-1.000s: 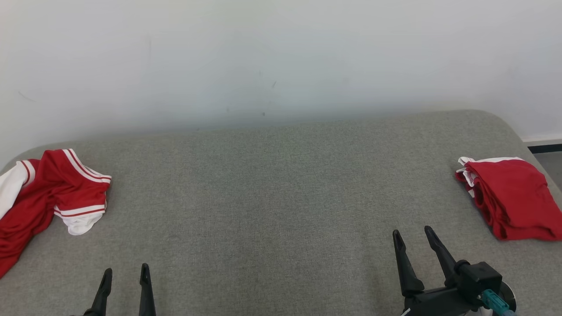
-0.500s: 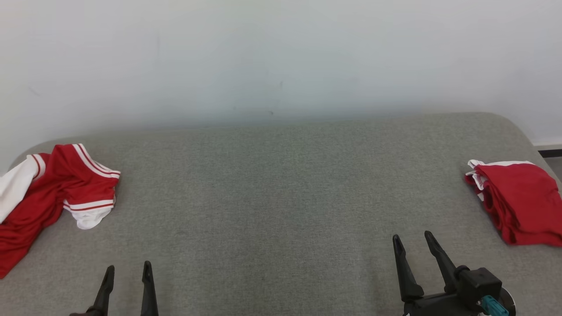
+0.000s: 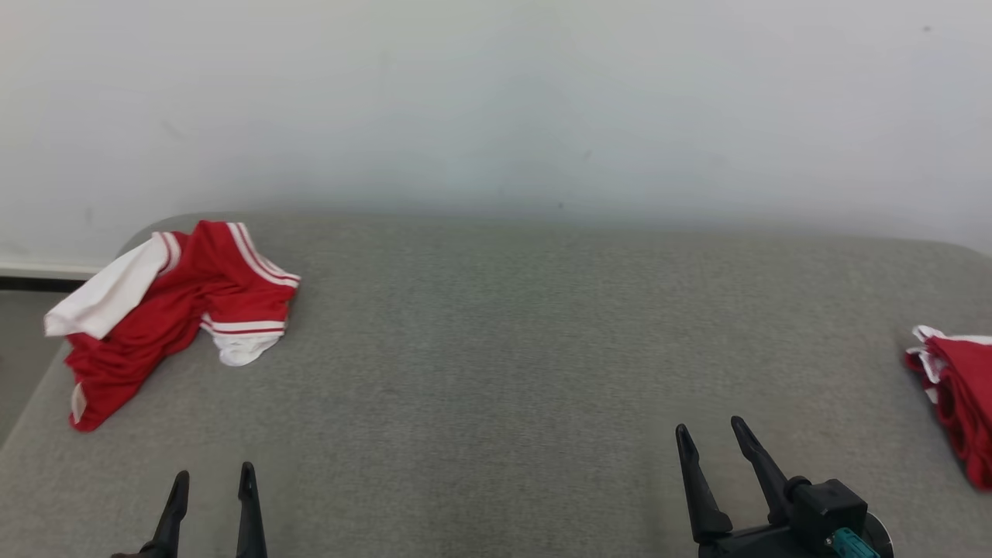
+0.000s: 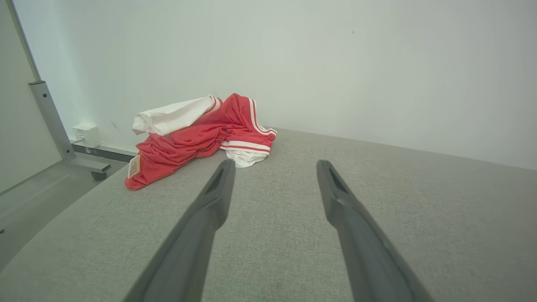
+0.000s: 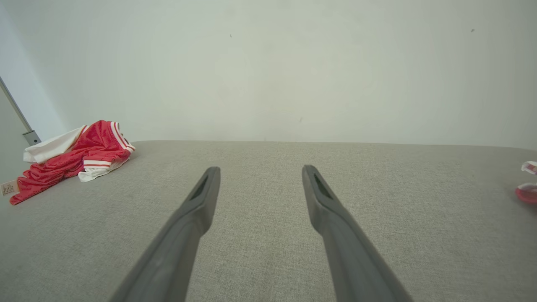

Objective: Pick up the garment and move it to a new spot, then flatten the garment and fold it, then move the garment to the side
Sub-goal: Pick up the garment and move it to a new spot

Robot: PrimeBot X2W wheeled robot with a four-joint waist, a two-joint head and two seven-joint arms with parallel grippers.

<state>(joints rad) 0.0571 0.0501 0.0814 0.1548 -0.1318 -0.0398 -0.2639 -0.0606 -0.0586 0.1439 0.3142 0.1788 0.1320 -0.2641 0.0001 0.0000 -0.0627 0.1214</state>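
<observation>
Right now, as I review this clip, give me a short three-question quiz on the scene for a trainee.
1. True or false: the left end effector is shut on the crumpled garment.
2. Multiple choice: on the grey surface, the second red garment lies at the robot's A) right B) centre C) far left.
3. Fill in: the right end effector is ___ and holds nothing.
Key: 1 false; 2 A; 3 open.

Red-white garment [image 3: 155,325] crumpled in heap, far left.
</observation>
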